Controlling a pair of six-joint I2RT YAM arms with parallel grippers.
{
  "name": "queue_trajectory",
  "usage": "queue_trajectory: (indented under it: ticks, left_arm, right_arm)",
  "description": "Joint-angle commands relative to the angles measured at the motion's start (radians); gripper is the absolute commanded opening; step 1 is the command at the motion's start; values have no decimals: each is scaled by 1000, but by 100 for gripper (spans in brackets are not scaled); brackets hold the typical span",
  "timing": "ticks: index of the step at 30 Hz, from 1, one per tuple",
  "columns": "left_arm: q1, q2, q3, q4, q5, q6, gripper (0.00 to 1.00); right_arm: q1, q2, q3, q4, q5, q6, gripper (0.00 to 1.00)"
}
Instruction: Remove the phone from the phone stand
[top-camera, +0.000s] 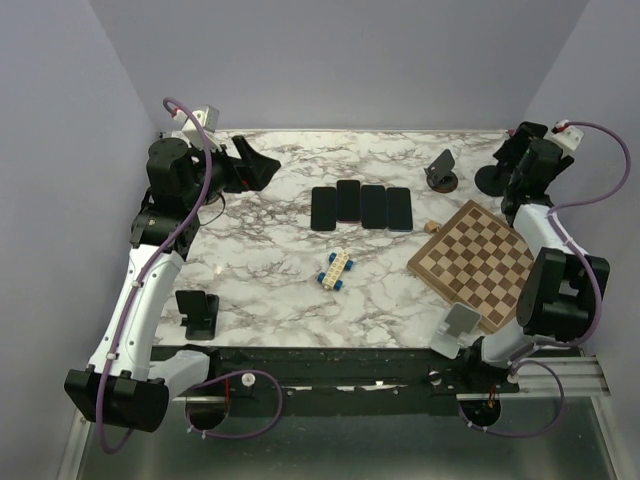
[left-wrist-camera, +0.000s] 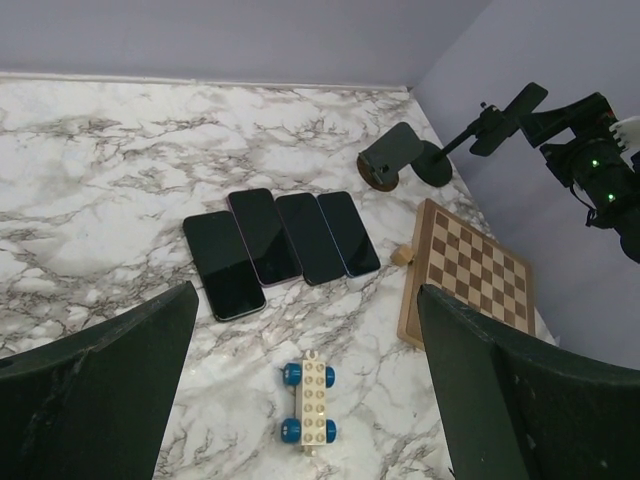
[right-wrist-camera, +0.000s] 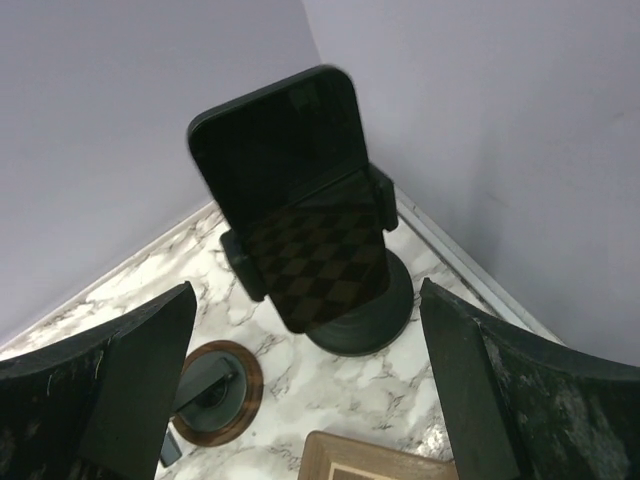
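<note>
tabletop (top-camera: 270, 290): white marble, grey veins; chessboard (top-camera: 475, 260): brown-and-tan checks; row of phones (top-camera: 361, 206): black; toy cart (top-camera: 336, 270): cream, blue wheels; phone (right-wrist-camera: 290, 190) and phone stand (right-wrist-camera: 385, 310): black

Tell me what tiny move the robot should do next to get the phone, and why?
Probably ease the right gripper forward until its open jaws straddle the phone. The phone sits clamped in the phone stand, straight ahead of that gripper and not yet gripped, while the left gripper hangs far off.
</note>
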Motion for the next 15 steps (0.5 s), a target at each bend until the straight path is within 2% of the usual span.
queue_trajectory:
  ticks: [1, 10, 15]
  left_arm:
    - [2, 5, 8, 27, 35, -15, 99]
    - [2, 17, 7, 31, 44, -21, 99]
    - [2, 24, 8, 31, 49, -21, 99]
  right_arm:
    - [-40, 54, 69, 21, -139, -2, 100]
    - [-56, 153, 171, 37, -206, -88, 100]
    - [-77, 187, 199, 53, -234, -78, 100]
